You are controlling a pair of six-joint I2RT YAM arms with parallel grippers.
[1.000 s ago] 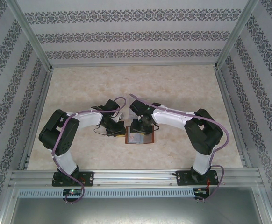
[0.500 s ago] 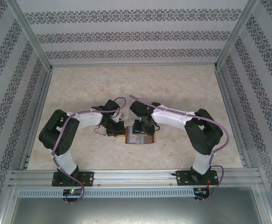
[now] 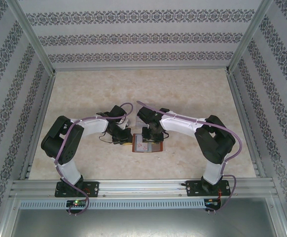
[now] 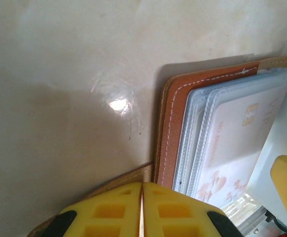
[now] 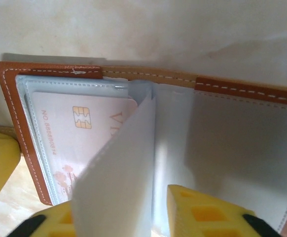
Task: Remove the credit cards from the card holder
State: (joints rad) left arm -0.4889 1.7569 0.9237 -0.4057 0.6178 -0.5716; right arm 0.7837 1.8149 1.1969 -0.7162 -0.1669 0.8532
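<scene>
One pale card (image 5: 79,133) sits snug in the open card holder (image 5: 247,91) at frame left — thin, stiff, probably slick, so pinch its bare edge — left gripper (image 4: 142,212) clamped closed, right gripper (image 5: 128,210) part-way apart around a floppy sleeve page (image 5: 119,182).

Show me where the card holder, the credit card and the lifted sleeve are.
card holder (image 4: 177,123), left wrist view, on its brown leather cover.
credit card (image 5: 74,148), right wrist view, on its pale face below the chip.
lifted sleeve (image 5: 116,192), right wrist view, on its raised flap.

Left arm (image 3: 79,129), right arm (image 3: 183,123): black joints, white shells, purple cables; yellow ribbed fingers (image 4: 114,210).
</scene>
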